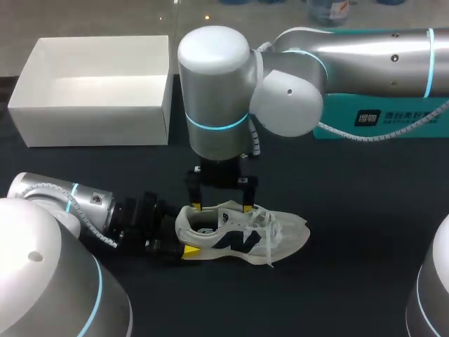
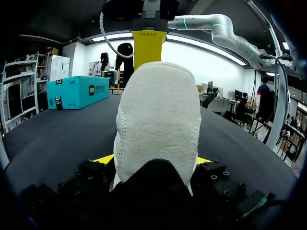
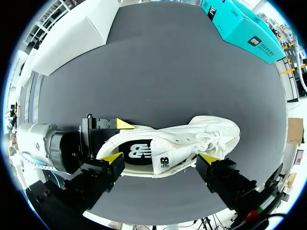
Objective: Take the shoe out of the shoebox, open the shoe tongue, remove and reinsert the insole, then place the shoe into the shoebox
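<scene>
White shoe (image 1: 238, 235) on dark table (image 1: 351, 281), outside the box, toe toward 3 o'clock, heel toward 9 o'clock. Left gripper (image 2: 153, 160) at 9 o'clock of shoe, pinching heel from both sides. Right gripper (image 1: 221, 206) at 12 o'clock of shoe, fingers spread wide, gripping nothing. Open white shoebox (image 1: 91, 126) at 10 o'clock, well apart.

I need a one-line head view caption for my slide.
Left end effector grips the heel of the white shoe while the open right end effector hangs over it.
</scene>
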`<action>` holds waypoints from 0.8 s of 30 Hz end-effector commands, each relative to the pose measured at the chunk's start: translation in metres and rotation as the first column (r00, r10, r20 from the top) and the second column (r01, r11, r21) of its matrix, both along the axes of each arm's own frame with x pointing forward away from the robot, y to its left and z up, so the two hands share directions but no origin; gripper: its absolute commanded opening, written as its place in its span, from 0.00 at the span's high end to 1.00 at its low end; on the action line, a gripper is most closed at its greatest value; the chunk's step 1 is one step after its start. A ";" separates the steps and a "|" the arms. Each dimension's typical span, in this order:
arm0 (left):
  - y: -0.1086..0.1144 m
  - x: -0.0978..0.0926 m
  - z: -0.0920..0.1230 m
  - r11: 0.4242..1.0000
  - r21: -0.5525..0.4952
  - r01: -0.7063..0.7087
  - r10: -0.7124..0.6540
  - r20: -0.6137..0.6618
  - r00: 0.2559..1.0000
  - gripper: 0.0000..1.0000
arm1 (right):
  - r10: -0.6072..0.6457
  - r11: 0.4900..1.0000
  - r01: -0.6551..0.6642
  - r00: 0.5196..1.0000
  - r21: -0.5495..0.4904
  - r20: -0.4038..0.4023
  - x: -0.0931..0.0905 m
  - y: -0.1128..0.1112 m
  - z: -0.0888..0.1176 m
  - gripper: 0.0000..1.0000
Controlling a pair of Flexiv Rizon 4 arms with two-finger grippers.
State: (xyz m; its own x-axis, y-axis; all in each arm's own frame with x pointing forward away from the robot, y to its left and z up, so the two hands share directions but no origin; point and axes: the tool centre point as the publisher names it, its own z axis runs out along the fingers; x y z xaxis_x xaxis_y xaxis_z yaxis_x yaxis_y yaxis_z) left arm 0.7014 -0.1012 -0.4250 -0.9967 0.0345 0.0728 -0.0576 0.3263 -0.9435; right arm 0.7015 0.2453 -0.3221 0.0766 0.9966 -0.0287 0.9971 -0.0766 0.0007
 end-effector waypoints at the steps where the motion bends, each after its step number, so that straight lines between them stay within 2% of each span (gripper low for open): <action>1: -0.001 0.000 -0.002 1.000 0.002 0.000 0.000 -0.001 1.000 1.00 | -0.204 0.978 0.205 0.979 -0.038 0.024 -0.014 0.001 -0.008 0.00; 10: -0.001 0.000 -0.002 1.000 0.002 0.000 0.000 -0.001 1.000 1.00 | -0.259 0.960 0.258 0.966 -0.104 0.005 -0.028 -0.012 -0.019 0.00; 21: -0.001 0.000 -0.002 1.000 0.002 0.000 0.000 -0.001 1.000 1.00 | -0.286 0.949 0.282 0.958 -0.141 -0.015 -0.014 -0.026 -0.029 0.00; 23: -0.001 0.000 -0.002 1.000 0.002 0.000 0.000 -0.001 1.000 1.00 | -0.300 0.944 0.294 0.954 -0.150 -0.018 -0.014 -0.030 -0.029 0.09; 24: -0.001 0.000 -0.002 1.000 0.002 0.000 0.000 -0.001 1.000 1.00 | -0.302 0.943 0.296 0.953 -0.150 -0.017 -0.015 -0.031 -0.028 0.49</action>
